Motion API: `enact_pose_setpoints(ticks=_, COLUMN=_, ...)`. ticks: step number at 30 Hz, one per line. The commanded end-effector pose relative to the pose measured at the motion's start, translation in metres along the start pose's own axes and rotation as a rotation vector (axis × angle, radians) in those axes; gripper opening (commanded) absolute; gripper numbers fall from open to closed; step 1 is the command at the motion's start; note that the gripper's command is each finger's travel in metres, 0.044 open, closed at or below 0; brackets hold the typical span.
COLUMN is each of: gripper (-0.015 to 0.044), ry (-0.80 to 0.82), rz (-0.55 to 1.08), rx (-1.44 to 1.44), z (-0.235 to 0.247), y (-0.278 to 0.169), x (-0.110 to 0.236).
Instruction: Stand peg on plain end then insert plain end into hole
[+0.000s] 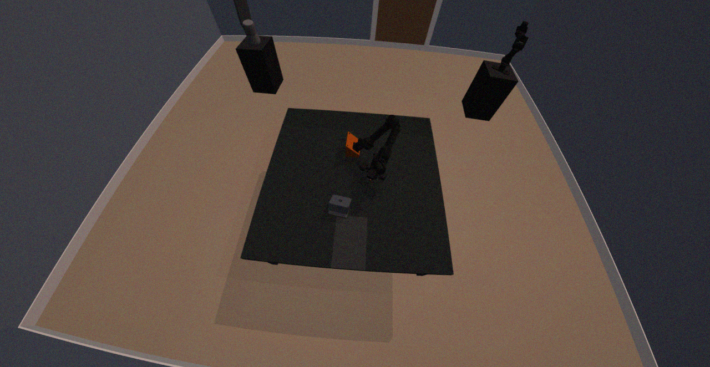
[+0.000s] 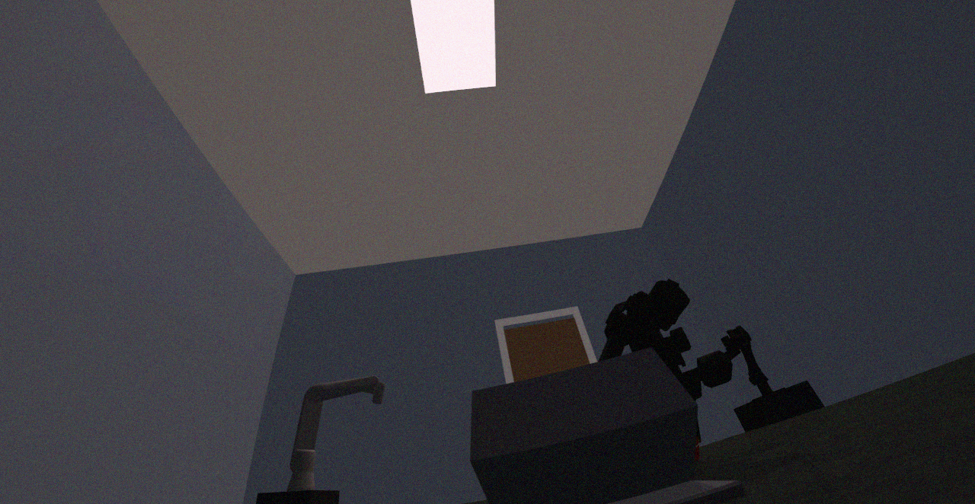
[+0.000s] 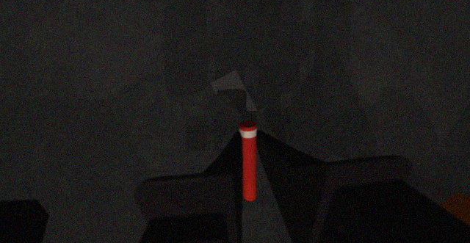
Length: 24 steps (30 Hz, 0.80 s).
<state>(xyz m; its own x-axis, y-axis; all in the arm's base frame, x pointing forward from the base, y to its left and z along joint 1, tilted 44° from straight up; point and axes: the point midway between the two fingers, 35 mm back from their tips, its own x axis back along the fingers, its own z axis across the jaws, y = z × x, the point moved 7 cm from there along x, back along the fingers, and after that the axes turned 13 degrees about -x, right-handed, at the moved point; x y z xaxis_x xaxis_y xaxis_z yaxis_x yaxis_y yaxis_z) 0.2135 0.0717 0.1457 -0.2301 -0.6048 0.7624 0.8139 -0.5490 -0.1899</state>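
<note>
Fingers clamped on the red peg (image 3: 249, 162), white band (image 3: 248, 133) at the end nearer the camera. Could slip or tilt when lifted off the counter (image 1: 298, 166); narrow grip.

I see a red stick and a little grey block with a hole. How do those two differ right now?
The peg is a slim red cylinder with a white band near one end; the sloped panel is a squat grey block with a dark hole in its face. The peg is clamped in the gripper; the panel sits free on the table, apart from it.
</note>
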Motion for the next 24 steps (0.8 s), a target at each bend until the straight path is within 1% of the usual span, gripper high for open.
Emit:
enact_pose_setpoints(ticks=1, gripper=0.0049, ry=0.01, rz=-0.037, rx=0.0, z=-0.001, y=-0.004, x=0.003)
enact_pose_setpoints(ticks=24, gripper=0.0049, ry=0.055, rz=-0.231, rx=-0.002, z=-0.006, y=-0.026, x=0.014)
